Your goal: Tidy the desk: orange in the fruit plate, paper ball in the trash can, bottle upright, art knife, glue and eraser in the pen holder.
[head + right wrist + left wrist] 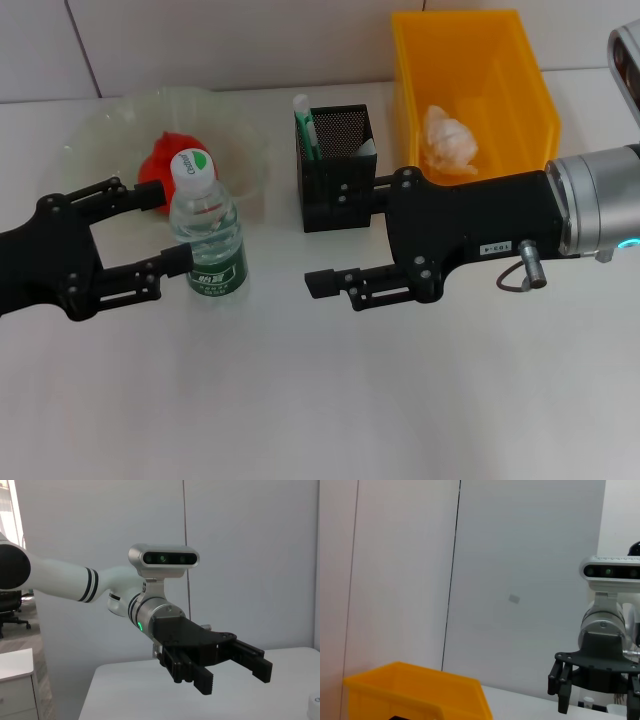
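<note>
Left claw (150, 232), spread, flanks the upright bottle (207, 224) at nine o'clock of the counter (320, 400); right claw (340, 235), spread, hovers centrally.

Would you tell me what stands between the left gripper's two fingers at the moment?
In the head view, nothing stands between the open fingers of the left gripper; the upright bottle is just beyond their tips, in front of the fruit plate.
</note>
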`<state>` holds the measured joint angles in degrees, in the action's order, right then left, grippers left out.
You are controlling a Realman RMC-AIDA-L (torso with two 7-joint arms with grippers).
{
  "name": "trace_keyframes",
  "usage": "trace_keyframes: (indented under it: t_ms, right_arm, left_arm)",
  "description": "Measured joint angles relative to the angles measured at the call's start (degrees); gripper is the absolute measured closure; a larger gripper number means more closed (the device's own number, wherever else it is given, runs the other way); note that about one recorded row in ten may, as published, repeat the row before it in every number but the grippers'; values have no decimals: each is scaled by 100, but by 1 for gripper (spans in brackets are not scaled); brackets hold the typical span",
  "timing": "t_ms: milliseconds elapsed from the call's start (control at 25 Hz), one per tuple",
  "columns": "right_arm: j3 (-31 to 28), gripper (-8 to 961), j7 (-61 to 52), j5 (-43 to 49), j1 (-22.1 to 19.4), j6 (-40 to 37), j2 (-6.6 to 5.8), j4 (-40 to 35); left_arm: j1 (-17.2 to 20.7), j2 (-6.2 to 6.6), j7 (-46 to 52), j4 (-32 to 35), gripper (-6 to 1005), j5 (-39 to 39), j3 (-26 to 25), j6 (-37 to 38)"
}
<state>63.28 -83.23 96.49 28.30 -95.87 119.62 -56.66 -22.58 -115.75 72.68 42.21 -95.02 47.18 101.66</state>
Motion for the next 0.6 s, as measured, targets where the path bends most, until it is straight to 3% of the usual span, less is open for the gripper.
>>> trace_keyframes:
  t_ms: [600]
  right_arm:
    - [16,296,0,0,-11,-41,3,14]
  left_arm:
    - [28,0,0,7,193,43,-5,189]
